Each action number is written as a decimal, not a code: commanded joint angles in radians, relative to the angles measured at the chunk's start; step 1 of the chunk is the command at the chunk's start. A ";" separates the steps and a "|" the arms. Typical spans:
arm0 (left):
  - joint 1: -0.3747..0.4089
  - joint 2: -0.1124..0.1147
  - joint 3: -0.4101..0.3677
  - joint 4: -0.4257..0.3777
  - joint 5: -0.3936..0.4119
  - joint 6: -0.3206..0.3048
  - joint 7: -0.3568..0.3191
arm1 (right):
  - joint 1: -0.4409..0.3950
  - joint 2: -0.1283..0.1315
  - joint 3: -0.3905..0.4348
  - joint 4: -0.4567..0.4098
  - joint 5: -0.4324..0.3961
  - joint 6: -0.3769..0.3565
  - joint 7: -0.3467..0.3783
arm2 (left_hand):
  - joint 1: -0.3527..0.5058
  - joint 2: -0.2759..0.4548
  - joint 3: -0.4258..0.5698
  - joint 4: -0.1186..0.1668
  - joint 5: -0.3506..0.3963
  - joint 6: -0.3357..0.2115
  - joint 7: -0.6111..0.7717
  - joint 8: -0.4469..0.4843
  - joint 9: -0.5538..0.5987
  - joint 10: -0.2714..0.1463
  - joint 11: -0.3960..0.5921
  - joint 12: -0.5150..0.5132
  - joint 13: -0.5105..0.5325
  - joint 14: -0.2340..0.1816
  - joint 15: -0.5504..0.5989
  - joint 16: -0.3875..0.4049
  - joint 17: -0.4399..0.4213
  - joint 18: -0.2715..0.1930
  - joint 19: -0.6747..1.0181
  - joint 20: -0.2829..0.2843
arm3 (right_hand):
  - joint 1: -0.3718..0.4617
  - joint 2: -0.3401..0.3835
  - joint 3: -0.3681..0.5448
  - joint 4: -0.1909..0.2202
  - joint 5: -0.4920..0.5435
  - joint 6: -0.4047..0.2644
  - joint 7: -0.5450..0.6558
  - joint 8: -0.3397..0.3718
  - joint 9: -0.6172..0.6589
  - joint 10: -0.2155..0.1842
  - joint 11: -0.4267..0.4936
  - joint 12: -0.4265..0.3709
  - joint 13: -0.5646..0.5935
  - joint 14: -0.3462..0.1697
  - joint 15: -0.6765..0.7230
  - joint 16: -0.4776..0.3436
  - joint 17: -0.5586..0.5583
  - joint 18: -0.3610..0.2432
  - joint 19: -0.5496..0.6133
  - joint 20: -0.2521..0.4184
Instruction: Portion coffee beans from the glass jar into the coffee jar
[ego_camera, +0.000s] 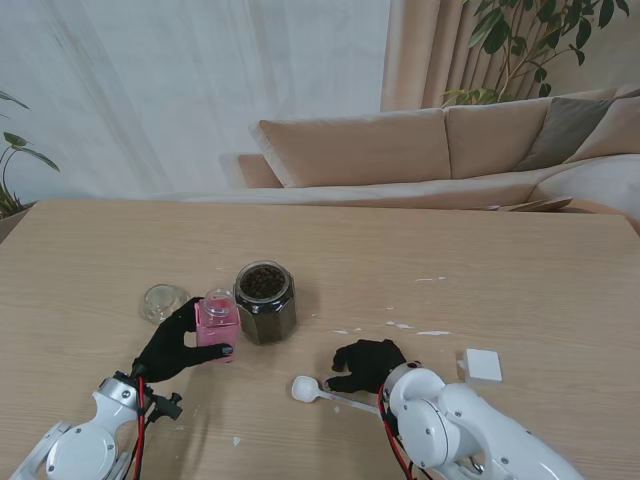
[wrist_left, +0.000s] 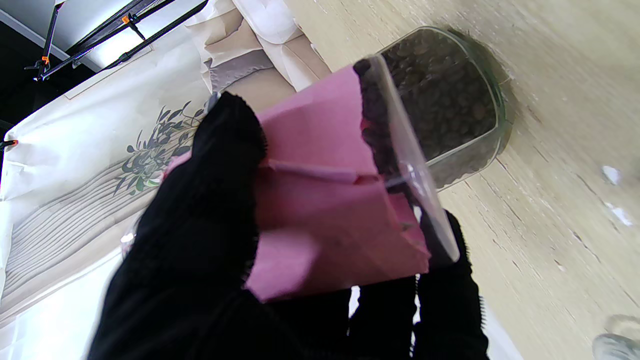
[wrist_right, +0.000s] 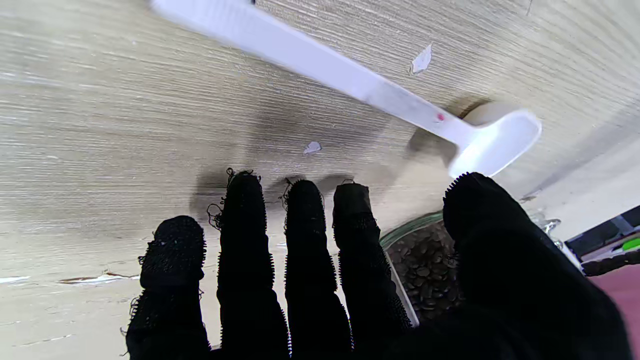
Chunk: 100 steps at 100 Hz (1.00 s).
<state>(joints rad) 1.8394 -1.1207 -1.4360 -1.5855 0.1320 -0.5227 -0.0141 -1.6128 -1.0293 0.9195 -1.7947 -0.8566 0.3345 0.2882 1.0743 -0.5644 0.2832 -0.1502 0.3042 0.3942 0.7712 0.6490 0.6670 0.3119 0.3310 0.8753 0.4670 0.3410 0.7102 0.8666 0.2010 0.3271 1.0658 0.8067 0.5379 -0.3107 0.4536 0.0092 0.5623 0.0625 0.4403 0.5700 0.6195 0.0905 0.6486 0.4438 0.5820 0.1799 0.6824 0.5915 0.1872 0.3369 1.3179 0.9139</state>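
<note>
Two black-gloved hands are at work on the pale wooden table (ego_camera: 330, 230), which has a beige sofa (ego_camera: 430, 150) behind its far edge. On the robot's left side, the left hand (ego_camera: 180, 345) is wrapped around a small pink-labelled coffee jar of clear glass (ego_camera: 217, 322), thumb on one face and the other fingers curled round the opposite side, so the jar is clasped firmly; in the left wrist view the pink label (wrist_left: 320, 190) fills the middle of the picture with the glove on both sides of it, and dark beans show through the clear wall by the rim. Just beside that jar, to its right and perhaps touching it, stands the faceted clear glass jar full of dark coffee beans (ego_camera: 264, 300), upright and open at the top. A round clear glass lid (ego_camera: 164, 300) lies flat on the table just left of the left hand. Nearer to me and to the right, the right hand (ego_camera: 368, 364) hovers palm-down low over the table with its four fingers (wrist_right: 305, 240) straight and close together, the thumb set apart, holding nothing. A white plastic measuring spoon (ego_camera: 325, 392) lies on the wood just beside that hand, bowl toward the left, its handle running under the white wrist; the right wrist view shows the spoon bowl (wrist_right: 492, 142) lying free beyond the thumb tip. A small white square block (ego_camera: 483, 365) sits well to the right, and a few pale flecks (ego_camera: 432, 332) dot the wood.
</note>
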 joint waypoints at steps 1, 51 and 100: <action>0.007 -0.005 0.000 -0.009 0.002 0.002 -0.014 | -0.011 -0.002 -0.005 0.016 0.019 -0.003 0.004 | 0.201 0.204 0.167 0.072 0.042 -0.163 0.171 0.077 0.054 -0.102 0.117 0.054 -0.030 -0.014 -0.007 -0.002 0.006 -0.009 0.020 0.003 | -0.044 -0.016 0.038 -0.028 -0.031 -0.029 0.010 0.015 -0.039 -0.016 0.015 0.010 -0.059 0.001 -0.124 -0.072 -0.018 -0.010 -0.010 0.020; 0.011 -0.003 -0.002 -0.013 -0.001 -0.004 -0.019 | -0.211 -0.024 0.151 -0.135 -0.162 -0.013 -0.143 | 0.200 0.204 0.164 0.072 0.042 -0.163 0.172 0.076 0.053 -0.100 0.116 0.054 -0.031 -0.015 -0.008 -0.005 0.005 -0.008 0.018 0.002 | -0.043 -0.003 0.041 -0.016 -0.076 -0.088 -0.039 -0.023 -0.122 -0.019 -0.091 -0.047 -0.120 -0.017 -0.247 -0.131 -0.101 0.017 -0.226 -0.090; 0.024 0.000 0.000 -0.028 0.014 -0.010 -0.022 | -0.494 -0.042 0.454 -0.287 -0.367 -0.005 -0.194 | 0.200 0.206 0.161 0.072 0.042 -0.162 0.171 0.076 0.054 -0.101 0.115 0.054 -0.032 -0.015 -0.008 -0.008 0.004 -0.006 0.016 0.001 | -0.003 -0.038 0.193 0.101 -0.161 -0.259 -0.056 -0.095 -0.208 -0.132 -0.256 -0.170 -0.204 -0.027 -0.451 -0.245 -0.199 0.029 -0.517 -0.309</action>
<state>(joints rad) 1.8558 -1.1165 -1.4397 -1.6032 0.1402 -0.5304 -0.0215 -2.0933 -1.0736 1.3574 -2.0836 -1.2193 0.3172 0.0886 1.0744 -0.5644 0.2832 -0.1502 0.3041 0.3942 0.7712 0.6490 0.6668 0.3119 0.3310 0.8753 0.4670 0.3410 0.7098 0.8666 0.2010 0.3271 1.0652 0.8066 0.5379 -0.3340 0.6286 0.0846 0.4377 -0.1631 0.4056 0.4910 0.4579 -0.0134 0.4192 0.2909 0.4203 0.1833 0.2603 0.3690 0.0194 0.3493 0.8368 0.6372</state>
